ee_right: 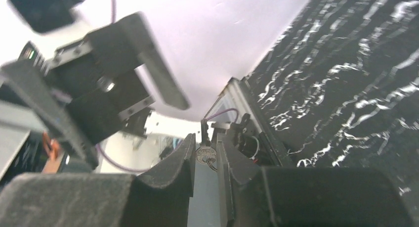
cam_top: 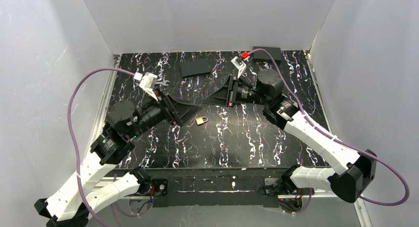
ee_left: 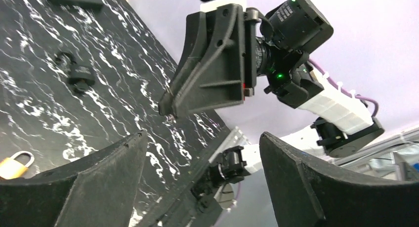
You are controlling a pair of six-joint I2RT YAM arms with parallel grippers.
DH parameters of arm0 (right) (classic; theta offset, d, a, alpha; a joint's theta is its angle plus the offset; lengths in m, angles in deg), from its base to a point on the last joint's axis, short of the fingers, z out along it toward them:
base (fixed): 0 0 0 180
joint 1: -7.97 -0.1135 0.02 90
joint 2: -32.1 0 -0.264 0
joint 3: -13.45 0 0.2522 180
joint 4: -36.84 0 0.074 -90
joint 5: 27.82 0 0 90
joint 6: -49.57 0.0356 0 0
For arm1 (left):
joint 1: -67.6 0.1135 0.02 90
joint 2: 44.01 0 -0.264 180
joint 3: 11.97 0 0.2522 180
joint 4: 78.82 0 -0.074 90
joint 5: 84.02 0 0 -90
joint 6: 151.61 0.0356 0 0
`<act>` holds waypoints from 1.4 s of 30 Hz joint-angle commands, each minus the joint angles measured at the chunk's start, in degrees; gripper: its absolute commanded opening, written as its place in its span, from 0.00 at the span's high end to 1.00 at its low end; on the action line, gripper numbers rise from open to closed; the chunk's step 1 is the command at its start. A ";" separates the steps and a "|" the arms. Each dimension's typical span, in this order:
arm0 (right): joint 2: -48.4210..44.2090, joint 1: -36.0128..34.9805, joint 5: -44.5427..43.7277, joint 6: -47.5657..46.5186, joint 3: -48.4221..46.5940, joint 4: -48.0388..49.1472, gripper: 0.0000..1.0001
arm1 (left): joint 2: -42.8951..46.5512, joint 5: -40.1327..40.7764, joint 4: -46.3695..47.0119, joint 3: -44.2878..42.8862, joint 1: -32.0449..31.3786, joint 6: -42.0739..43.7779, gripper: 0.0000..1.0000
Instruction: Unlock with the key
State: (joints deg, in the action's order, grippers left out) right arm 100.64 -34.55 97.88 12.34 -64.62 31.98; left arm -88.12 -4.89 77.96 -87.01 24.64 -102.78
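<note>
Brass-coloured and small, the padlock lies on the black marbled table, and we use it as our landmark. From the top view, the left gripper hovers just beside the padlock on its left, and the right gripper comes in just behind it, so the two tips nearly meet above it. A silver wrench lies well behind the padlock, to the left.

In the left wrist view, the left gripper has its fingers spread wide with nothing between them. The brass padlock is low at the left edge. A dark padlock lies well beyond it. The right gripper hangs opposite, its tips pinching the key.

In the right wrist view, the right gripper is closed almost fully and pinches the key by its head, the thin blade pointing out past the fingertips. The left gripper is blurred across from it.

We judge that the key is secured and the insertion is not yet begun. Next, the left gripper should probably take the key from the right gripper, then the blade must line up with the keyhole, which we cannot see.
</note>
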 commanded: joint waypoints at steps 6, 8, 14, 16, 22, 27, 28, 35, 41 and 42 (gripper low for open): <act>-2.17 -0.30 -20.75 7.17 -3.20 -15.75 0.99 | 6.18 5.11 8.37 11.71 -0.11 11.02 0.27; -1.84 -0.30 -21.60 7.34 -3.92 -15.82 0.99 | 5.27 4.61 10.86 13.08 -0.16 10.74 0.30; 0.24 -0.36 -15.41 1.78 -5.14 -10.07 0.99 | 2.54 8.81 10.35 11.91 -0.13 7.41 0.40; 0.31 -0.45 -12.70 -4.39 -5.42 -9.97 0.99 | 2.15 12.38 6.09 9.07 -0.11 5.03 0.46; -1.08 -0.52 -9.61 -20.42 -3.71 -14.21 0.99 | 1.09 12.15 -0.26 3.43 -0.18 0.13 0.51; -0.39 -3.19 -7.73 -29.98 -6.51 -18.14 0.99 | -4.50 6.21 -2.60 0.47 -0.11 -2.83 0.57; -0.33 -3.93 -8.09 -31.02 -6.88 -19.06 0.99 | -5.33 5.62 -2.46 0.22 -0.17 -3.54 0.58; 0.76 -7.56 -11.59 -34.78 -8.96 -21.97 0.99 | -7.83 2.06 -2.24 0.23 -0.11 -5.59 0.68; 1.24 -8.48 -12.83 -35.20 -9.63 -22.03 0.99 | -7.96 1.03 -2.67 0.60 -0.16 -6.22 0.76; 1.30 -8.53 -12.90 -35.20 -9.75 -21.96 0.99 | -8.04 0.77 -2.65 0.75 -0.19 -6.38 0.78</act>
State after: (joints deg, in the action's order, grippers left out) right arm 101.84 -42.35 86.34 -21.39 -71.05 9.03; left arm -96.34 -2.09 75.78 -84.73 24.64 -108.57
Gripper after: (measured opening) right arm 0.270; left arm 0.251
